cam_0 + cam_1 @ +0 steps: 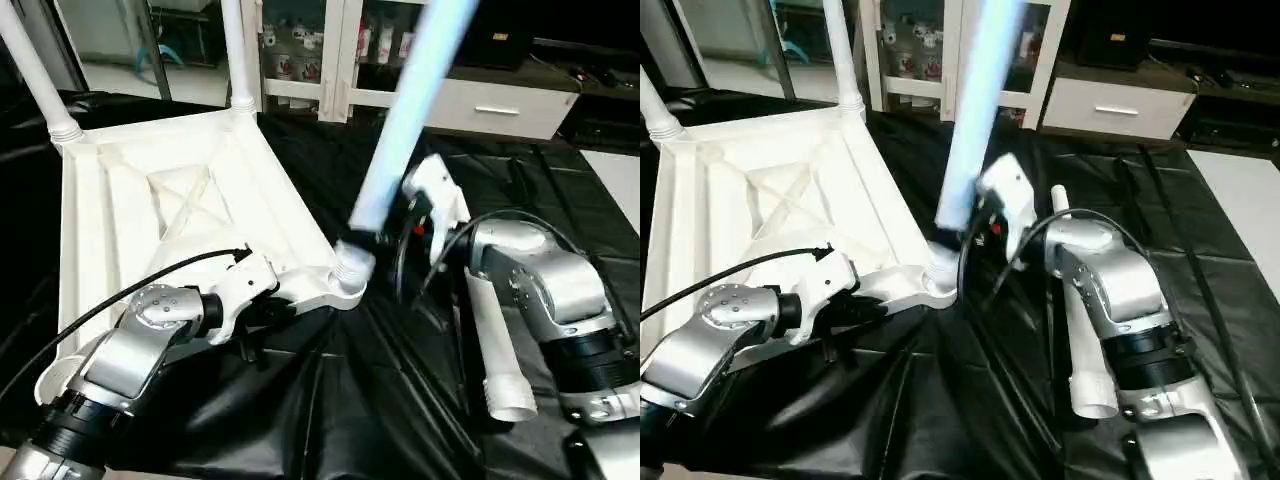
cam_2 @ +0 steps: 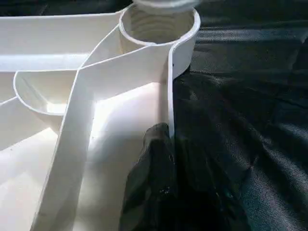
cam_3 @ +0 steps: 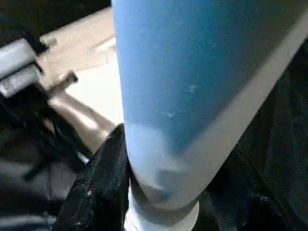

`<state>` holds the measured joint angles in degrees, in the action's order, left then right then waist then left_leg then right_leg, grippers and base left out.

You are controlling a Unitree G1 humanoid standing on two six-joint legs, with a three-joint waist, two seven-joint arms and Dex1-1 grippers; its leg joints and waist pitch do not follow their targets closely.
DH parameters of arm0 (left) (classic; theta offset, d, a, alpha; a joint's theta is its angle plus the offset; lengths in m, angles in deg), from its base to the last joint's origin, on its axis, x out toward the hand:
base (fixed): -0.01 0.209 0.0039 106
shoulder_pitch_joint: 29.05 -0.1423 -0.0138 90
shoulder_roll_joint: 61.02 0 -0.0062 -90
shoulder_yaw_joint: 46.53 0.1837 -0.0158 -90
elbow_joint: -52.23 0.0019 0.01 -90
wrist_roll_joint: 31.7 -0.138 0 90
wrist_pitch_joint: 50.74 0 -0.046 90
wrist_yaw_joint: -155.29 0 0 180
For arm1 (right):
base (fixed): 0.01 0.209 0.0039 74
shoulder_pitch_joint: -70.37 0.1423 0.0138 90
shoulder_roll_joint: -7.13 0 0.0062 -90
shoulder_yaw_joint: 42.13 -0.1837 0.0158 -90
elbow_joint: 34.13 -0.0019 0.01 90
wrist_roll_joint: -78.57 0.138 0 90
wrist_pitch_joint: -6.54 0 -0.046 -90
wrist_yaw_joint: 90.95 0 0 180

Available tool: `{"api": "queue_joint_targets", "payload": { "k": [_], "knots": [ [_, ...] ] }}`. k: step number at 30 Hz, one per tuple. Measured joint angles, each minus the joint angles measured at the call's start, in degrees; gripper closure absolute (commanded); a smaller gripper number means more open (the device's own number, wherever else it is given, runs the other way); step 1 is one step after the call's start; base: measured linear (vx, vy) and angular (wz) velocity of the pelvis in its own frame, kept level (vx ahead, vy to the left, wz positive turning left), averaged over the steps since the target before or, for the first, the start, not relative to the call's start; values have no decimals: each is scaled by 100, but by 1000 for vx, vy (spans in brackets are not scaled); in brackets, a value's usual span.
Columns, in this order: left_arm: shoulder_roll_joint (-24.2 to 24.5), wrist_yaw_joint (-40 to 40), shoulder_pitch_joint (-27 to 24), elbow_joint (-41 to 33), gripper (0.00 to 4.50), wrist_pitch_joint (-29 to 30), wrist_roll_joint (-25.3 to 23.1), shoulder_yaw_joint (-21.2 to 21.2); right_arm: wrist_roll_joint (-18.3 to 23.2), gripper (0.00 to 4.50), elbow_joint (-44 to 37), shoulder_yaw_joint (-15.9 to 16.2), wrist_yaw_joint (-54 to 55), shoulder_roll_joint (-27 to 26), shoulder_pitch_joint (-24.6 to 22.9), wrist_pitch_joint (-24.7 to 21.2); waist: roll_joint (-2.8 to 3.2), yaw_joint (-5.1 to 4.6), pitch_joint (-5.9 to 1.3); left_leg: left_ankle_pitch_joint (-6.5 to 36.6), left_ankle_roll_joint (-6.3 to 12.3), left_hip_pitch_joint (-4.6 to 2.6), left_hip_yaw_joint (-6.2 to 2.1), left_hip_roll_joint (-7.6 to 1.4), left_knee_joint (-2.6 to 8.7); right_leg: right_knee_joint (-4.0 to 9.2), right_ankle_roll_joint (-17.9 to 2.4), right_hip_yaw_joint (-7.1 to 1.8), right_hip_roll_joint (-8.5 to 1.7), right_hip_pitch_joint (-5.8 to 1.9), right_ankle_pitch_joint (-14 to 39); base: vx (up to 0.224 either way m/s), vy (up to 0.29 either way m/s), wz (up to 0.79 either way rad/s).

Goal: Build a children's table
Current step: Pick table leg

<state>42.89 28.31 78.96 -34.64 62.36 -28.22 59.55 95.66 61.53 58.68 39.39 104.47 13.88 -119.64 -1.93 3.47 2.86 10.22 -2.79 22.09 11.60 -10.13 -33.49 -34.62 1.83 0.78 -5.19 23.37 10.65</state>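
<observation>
Left eye view, nearest first: a loose leg [image 1: 497,345] lies on the black-covered bench [image 1: 330,420] beside the right forearm, its wide end toward the camera; the left claw [image 2: 159,168] is clamped on the side wall of the tabletop [image 1: 180,200], just short of the near corner socket [image 1: 352,268], one black finger [image 2: 149,183] pressed on the inner face of the rim; the tabletop lies ribbed side up on the bench, to the left; the right claw [image 3: 159,192] grips a third leg [image 1: 405,120] low on its shaft, its base sitting at that socket and the shaft leaning up to the right; two more legs [image 1: 235,50] stand upright in the far corners; behind is a white cabinet [image 1: 340,50].
</observation>
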Motion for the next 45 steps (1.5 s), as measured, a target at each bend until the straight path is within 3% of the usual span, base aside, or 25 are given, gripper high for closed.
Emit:
{"api": "queue_joint_targets", "payload": {
  "k": [8,31,38,45],
  "knots": [
    [21,7,-2,0,450,-1,-6,2,-118,268,97,108,89,-231,32,-28,-14,-7,-2,0,0,-1,-2,0,-20,-22,1,-3,-1,1,1,0,0,0],
    [82,31,-12,0,450,0,-49,17,-168,268,1802,199,-337,-546,883,160,-75,-23,-28,0,0,-11,-9,-2,-43,-41,-1,-1,0,-9,0,0,0,0],
    [88,24,-23,0,450,0,-89,17,-101,268,2169,-41,-330,-693,900,298,-114,-24,-53,0,0,-15,-10,-3,-44,-43,-1,0,0,-13,-1,0,0,0],
    [91,20,-61,-51,450,0,-92,17,213,268,2090,-501,-152,-808,487,432,-115,-18,-55,0,0,-15,-10,-3,-45,-43,-2,0,0,-14,-1,0,0,0]
  ]
}}
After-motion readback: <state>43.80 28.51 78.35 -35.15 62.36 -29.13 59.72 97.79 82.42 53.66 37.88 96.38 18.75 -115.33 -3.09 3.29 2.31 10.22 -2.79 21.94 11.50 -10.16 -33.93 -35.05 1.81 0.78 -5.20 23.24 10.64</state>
